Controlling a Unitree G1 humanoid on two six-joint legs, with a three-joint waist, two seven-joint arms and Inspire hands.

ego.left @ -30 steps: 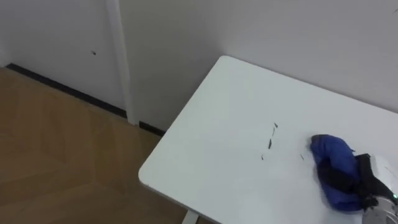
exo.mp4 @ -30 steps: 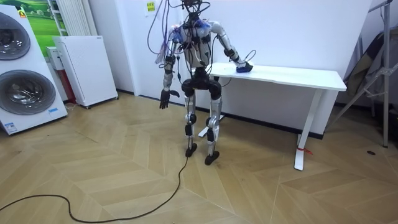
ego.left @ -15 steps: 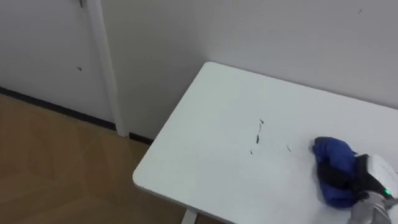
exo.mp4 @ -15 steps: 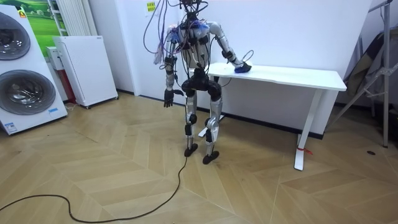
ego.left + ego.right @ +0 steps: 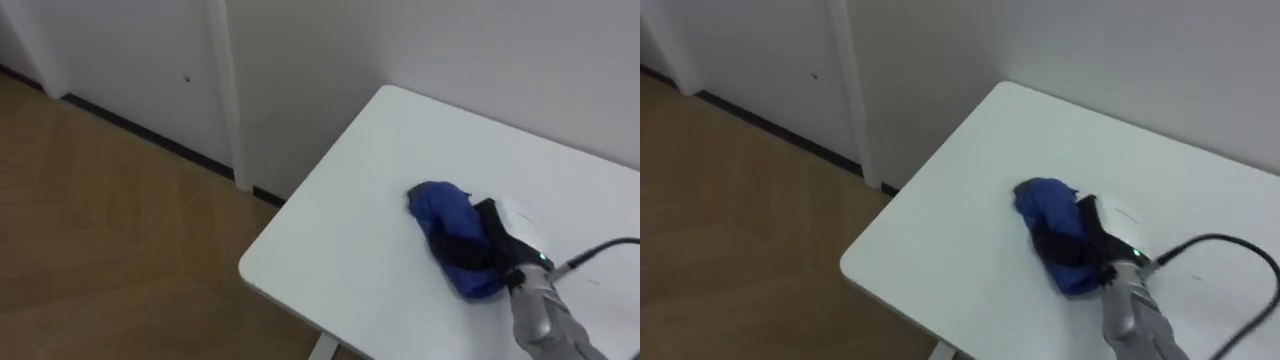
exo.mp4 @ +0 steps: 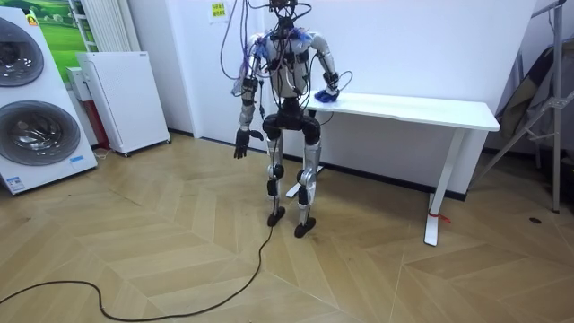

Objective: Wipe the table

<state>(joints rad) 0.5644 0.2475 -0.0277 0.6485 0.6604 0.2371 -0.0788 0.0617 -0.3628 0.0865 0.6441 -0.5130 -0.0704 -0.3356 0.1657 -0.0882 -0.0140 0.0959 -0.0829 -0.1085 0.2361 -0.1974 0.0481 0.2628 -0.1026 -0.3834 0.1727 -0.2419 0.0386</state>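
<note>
A crumpled blue cloth point(image 5: 438, 213) lies on the white table point(image 5: 335, 235), near its left end. My right hand point(image 5: 497, 238) rests on the cloth's right part, dark fingers curled over it and pressing it to the tabletop. In the right eye view the cloth point(image 5: 1043, 212) and my right hand point(image 5: 1095, 235) sit the same way on the table point(image 5: 935, 245). The room view has me standing at the end of the table point(image 6: 421, 108) on the room view's left, right arm reaching over to the cloth point(image 6: 323, 95). My left hand point(image 6: 240, 141) hangs loosely at my side.
The table's left edge and rounded near corner point(image 5: 250, 272) drop to the wood floor point(image 5: 90, 230). A white wall with a vertical trim point(image 5: 225, 90) runs behind it. Washing machines point(image 6: 31, 99) and a white cabinet point(image 6: 121, 99) stand on the room view's left.
My right hand has slid the blue cloth left across the table, over the spot where small dark marks showed. The eye view has shifted too. My left arm has barely moved.
</note>
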